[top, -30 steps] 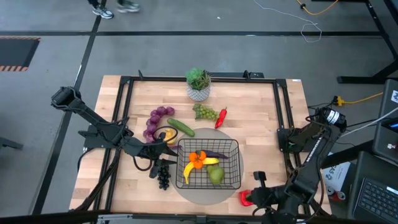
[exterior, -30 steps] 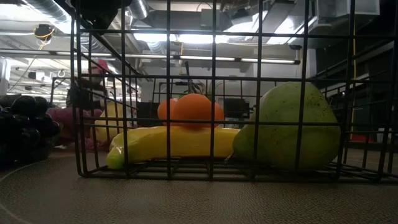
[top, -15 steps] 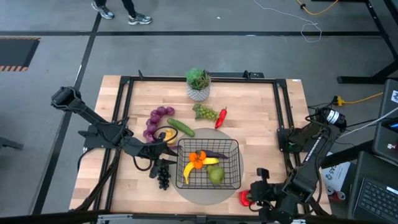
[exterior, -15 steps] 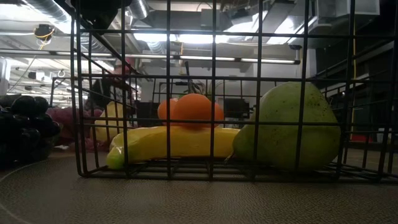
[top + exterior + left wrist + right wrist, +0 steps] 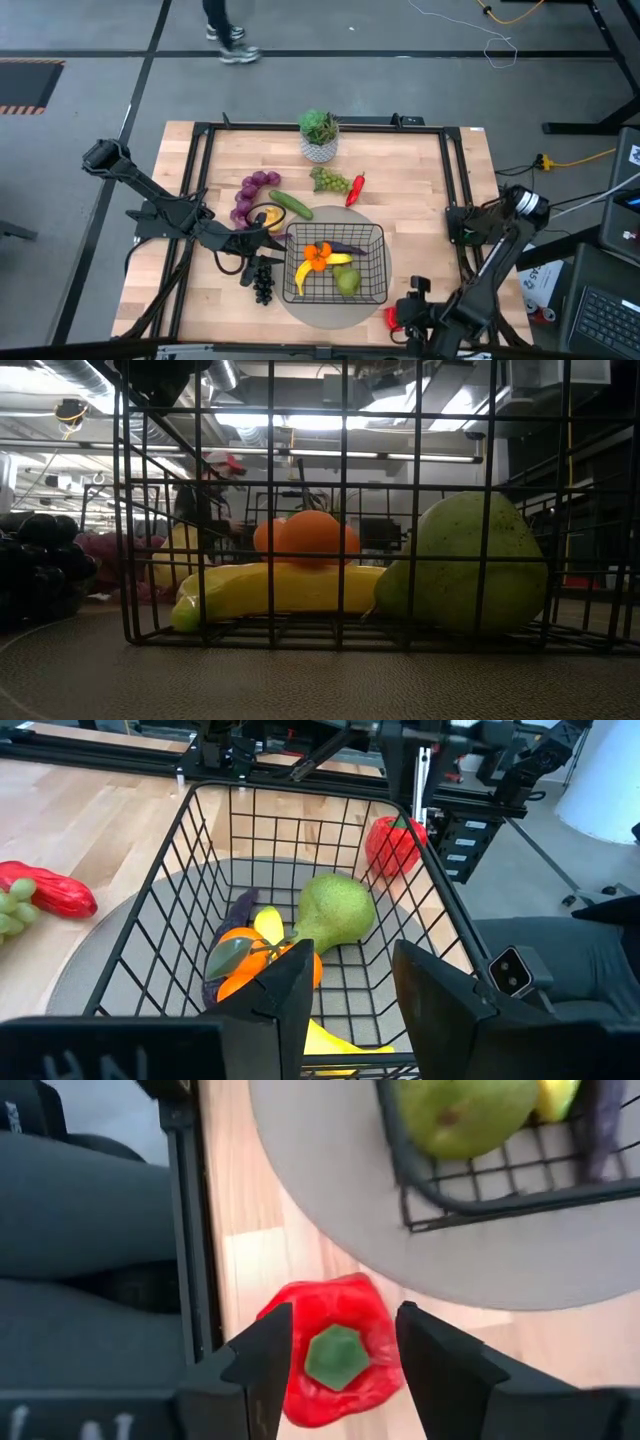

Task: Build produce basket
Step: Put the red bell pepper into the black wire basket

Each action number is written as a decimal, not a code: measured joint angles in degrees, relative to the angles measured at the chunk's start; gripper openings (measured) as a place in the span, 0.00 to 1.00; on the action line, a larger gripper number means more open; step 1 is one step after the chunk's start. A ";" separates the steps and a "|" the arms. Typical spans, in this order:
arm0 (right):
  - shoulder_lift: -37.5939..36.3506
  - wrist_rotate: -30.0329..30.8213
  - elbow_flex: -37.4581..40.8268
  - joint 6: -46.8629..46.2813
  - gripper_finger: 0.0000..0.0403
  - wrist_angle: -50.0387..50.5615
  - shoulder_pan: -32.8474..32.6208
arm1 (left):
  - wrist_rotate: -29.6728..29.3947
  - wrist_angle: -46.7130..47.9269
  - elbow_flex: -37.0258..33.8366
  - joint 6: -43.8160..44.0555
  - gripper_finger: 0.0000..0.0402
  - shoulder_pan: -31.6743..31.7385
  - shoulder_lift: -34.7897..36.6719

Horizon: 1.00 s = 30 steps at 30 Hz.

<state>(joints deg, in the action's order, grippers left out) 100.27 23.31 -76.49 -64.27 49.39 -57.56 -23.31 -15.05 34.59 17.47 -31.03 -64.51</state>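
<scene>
Black wire basket (image 5: 335, 263) near the table's front edge is holding several produce (image 5: 325, 260) pieces; others are lying outside. Right gripper (image 5: 335, 1342) is spreading open over a red pepper (image 5: 335, 1352); left gripper (image 5: 350, 990) is waiting open.

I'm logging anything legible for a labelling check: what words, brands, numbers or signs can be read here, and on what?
Nothing reads whole.
Dark left wrist housing: pale raised letters, cut off at the edge, unreadable.
Dark right wrist housing: faint marks, unreadable.
White box right of the table: dark print, too small.
Orange-and-black striped floor patch: warning stripes, no words.
</scene>
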 joint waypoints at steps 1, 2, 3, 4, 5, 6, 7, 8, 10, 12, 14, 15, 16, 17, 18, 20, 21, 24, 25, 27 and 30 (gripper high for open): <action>0.62 -0.75 0.00 -0.01 0.45 -0.20 0.00 | 0.00 0.00 0.00 0.00 0.33 0.00 0.00; 1.20 -1.32 0.00 -0.02 0.45 -0.27 0.00 | 0.00 0.00 0.00 0.00 0.33 0.00 0.00; 1.70 -1.47 0.00 -0.02 0.45 -0.25 0.00 | 0.00 0.00 0.00 0.00 0.33 0.00 0.00; 2.05 -1.51 0.00 -0.02 0.45 -0.23 0.00 | 0.00 0.00 0.00 0.00 0.33 0.00 0.00; 2.31 -1.53 0.00 -0.01 0.45 -0.25 0.00 | 0.00 0.00 0.00 0.00 0.33 0.00 0.00; 2.46 -1.74 0.00 -0.02 0.44 -0.25 0.00 | 0.00 0.00 0.01 0.00 0.33 0.00 0.00; 2.55 -1.98 0.00 -0.02 0.44 -0.25 0.00 | 0.00 0.00 0.00 0.00 0.33 0.00 0.00; 2.55 -2.00 0.00 -0.02 0.44 -0.25 0.00 | 0.00 0.02 0.00 -0.02 0.33 0.00 0.00; 2.55 -2.00 0.00 -0.02 0.42 -0.26 0.00 | 0.00 0.00 0.02 0.00 0.33 0.00 0.00; 2.55 -2.11 0.00 -0.03 0.41 -0.21 0.00 | 0.00 0.00 0.00 -0.02 0.33 0.00 0.00; 2.55 -2.45 0.00 -0.28 0.40 -0.26 -0.03 | 0.00 0.00 0.00 -0.01 0.33 0.00 0.00; 2.55 -2.45 0.00 -0.87 0.39 -0.14 -0.07 | 0.00 0.00 0.02 -0.02 0.33 0.00 0.00; 2.55 -2.33 0.00 -1.63 0.38 0.20 -0.09 | 0.00 0.00 0.01 -0.01 0.33 0.00 0.00; 2.55 -2.22 0.00 -2.60 0.38 0.95 -0.08 | 0.00 0.00 0.00 0.00 0.33 0.00 0.01; 2.55 -2.17 0.00 -3.48 0.37 1.88 -0.07 | 0.00 0.00 0.02 0.00 0.33 0.00 0.00; 2.91 -2.21 0.00 -5.58 0.36 3.69 -0.07 | 0.00 0.02 0.00 -0.02 0.33 0.00 0.00; 3.19 -2.48 0.00 -6.13 0.36 4.14 -0.07 | 0.00 0.00 0.01 -0.02 0.33 0.00 0.00; 3.85 -4.19 0.00 -6.15 0.36 3.59 -0.07 | 0.00 0.02 0.01 -0.02 0.33 0.00 0.00; 3.97 -4.28 0.00 -6.08 0.36 3.10 -0.07 | 0.01 0.01 0.00 -0.02 0.33 0.00 0.00; 4.13 -4.38 0.00 -6.08 0.36 2.19 -0.07 | 0.00 0.00 0.02 -0.02 0.33 0.00 0.00; 4.26 -4.38 0.00 -6.08 0.36 2.20 -0.07 | 0.00 0.02 0.02 -0.02 0.33 0.00 0.00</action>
<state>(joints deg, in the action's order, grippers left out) 104.53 18.94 -76.49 -70.35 51.59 -57.63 -23.31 -15.03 34.61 17.45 -31.03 -64.51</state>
